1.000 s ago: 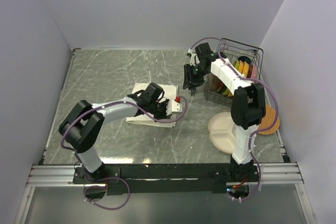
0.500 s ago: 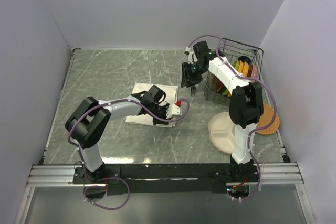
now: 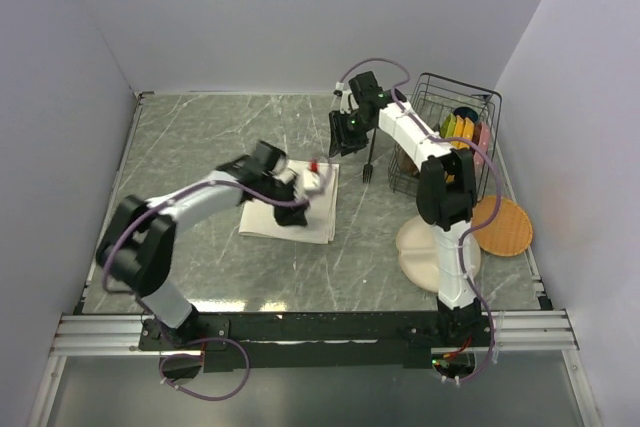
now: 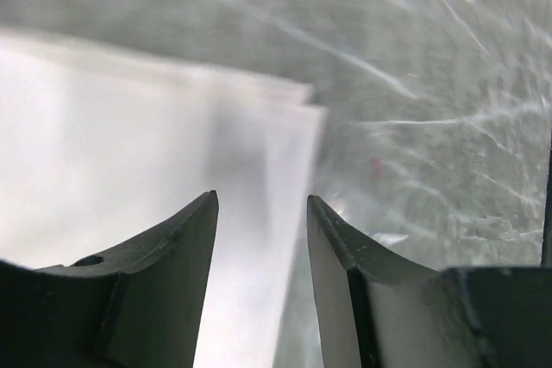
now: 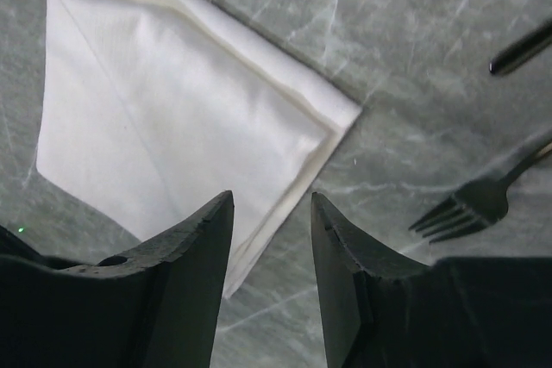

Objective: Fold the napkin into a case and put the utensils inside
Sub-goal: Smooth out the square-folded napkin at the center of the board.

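Top view. Wire basket (image 3: 481, 97) sat at upper right of the frame with colourful plates (image 3: 462, 129) standing on edge inside it. Below the basket, on the grey marbled table (image 3: 200, 147), lay a beige divided plate (image 3: 420, 247) and, just beside it to the right, an orange plate (image 3: 505, 227). The right arm crossed over both. The napkin (image 3: 288, 212) lay folded into a layered rectangle at frame centre, flat on the table. The left gripper (image 3: 300, 197) hung over its middle. The right gripper (image 3: 343, 142) stood above and right of the napkin. The fork (image 3: 369, 165) lay on the table between that gripper and the basket, outside the napkin.

Left wrist view. The left gripper (image 4: 261, 200) had its jaws apart with nothing between them. The napkin (image 4: 129, 144) filled the left of the frame, its layered corner at centre and bare table to the right.

Right wrist view. The right gripper (image 5: 272, 197) had its jaws parted and empty. The napkin (image 5: 172, 109) lay at upper left, one corner pointing right. The fork (image 5: 470, 204) lay at right, tines toward the gripper, apart from the cloth. Another dark handle (image 5: 522, 49) entered at upper right; what it belonged to could not be told.
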